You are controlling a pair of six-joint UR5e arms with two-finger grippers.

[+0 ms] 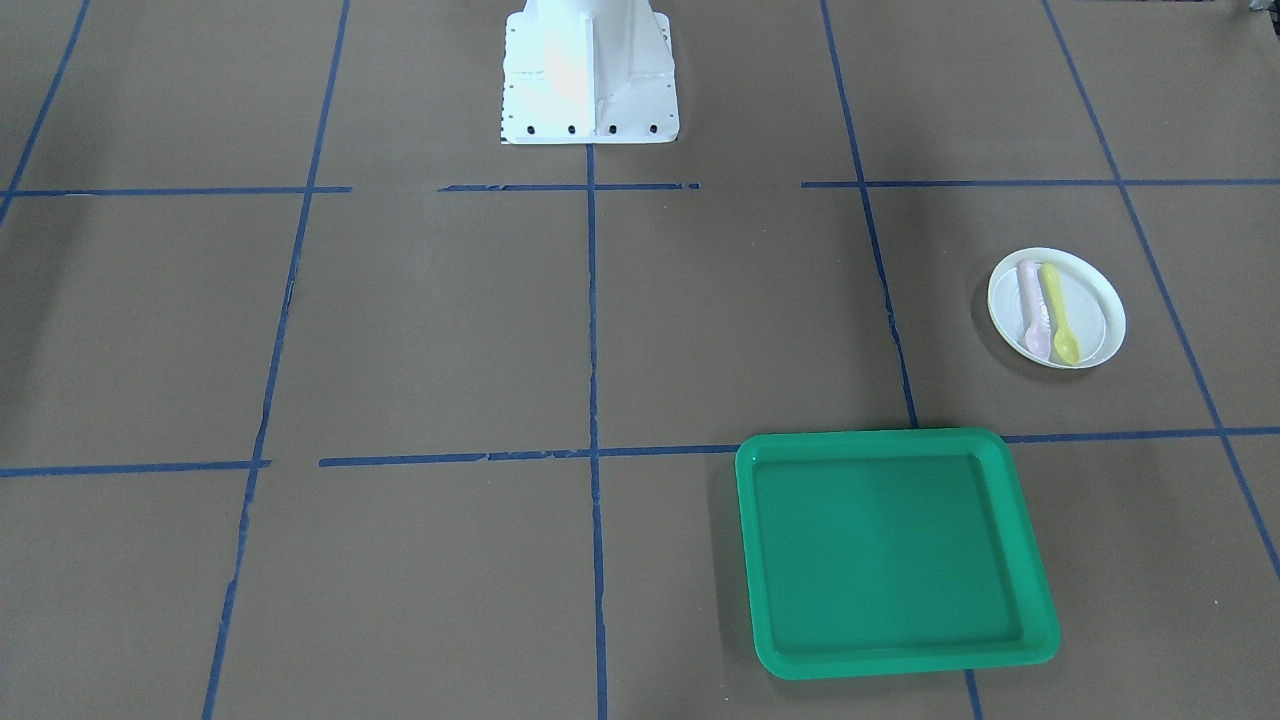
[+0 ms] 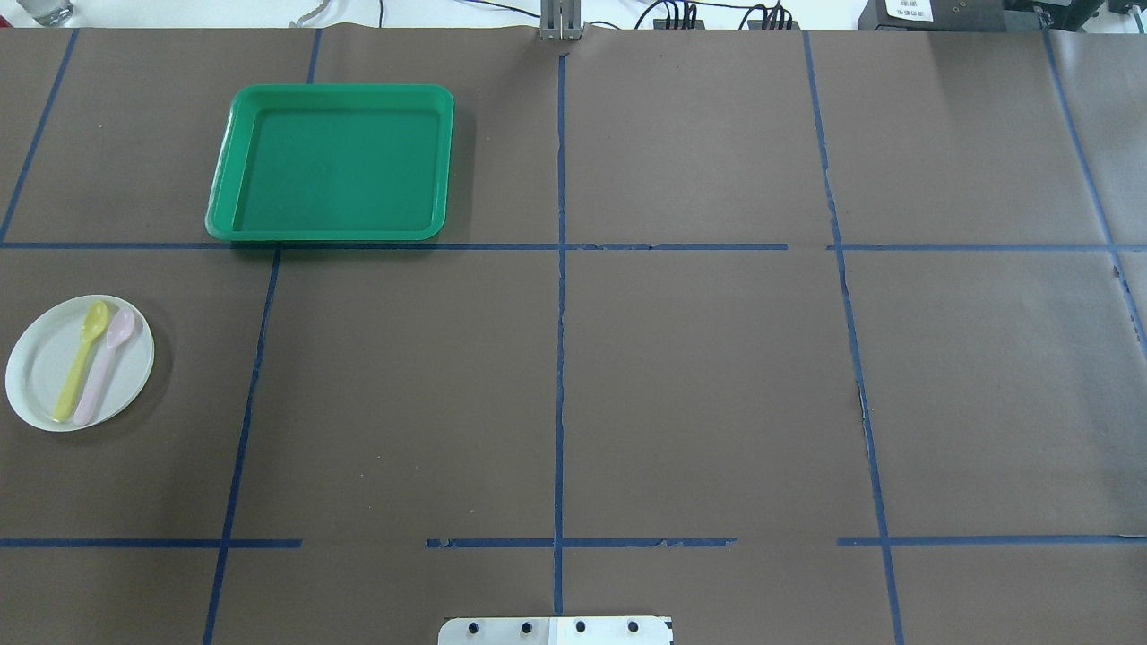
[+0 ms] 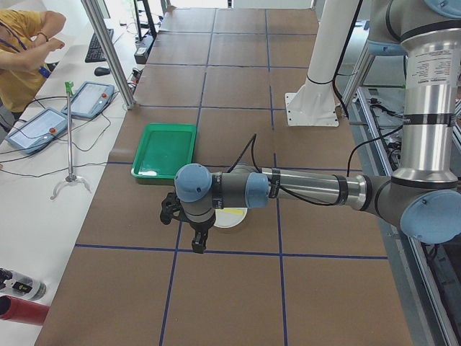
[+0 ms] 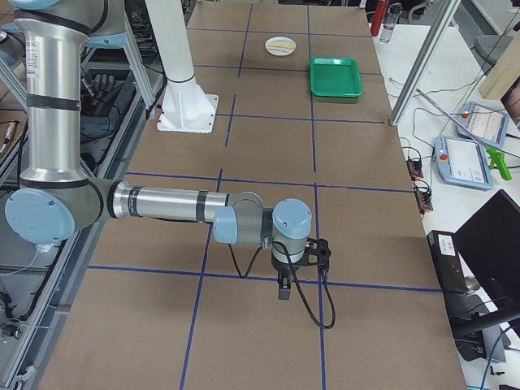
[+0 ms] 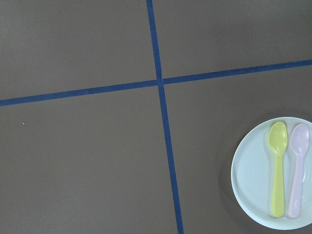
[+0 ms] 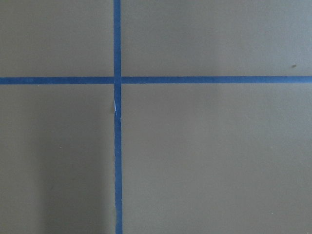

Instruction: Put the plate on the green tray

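Observation:
A white plate (image 1: 1095,305) lies on the brown table and holds a yellow spoon (image 1: 1058,312) and a pink spoon (image 1: 1032,310). It also shows in the overhead view (image 2: 36,376) at the left edge and in the left wrist view (image 5: 251,175) at the lower right. The green tray (image 1: 880,540) is empty and lies apart from the plate, farther from the robot (image 2: 336,161). My left gripper (image 3: 186,227) hovers beside the plate (image 3: 232,218); I cannot tell if it is open or shut. My right gripper (image 4: 301,268) hangs far from both; I cannot tell its state either.
The robot's white base (image 1: 590,75) stands at the table's near-robot edge. Blue tape lines cross the table. A person (image 3: 21,50), tablets and cables are at the side bench beyond the tray.

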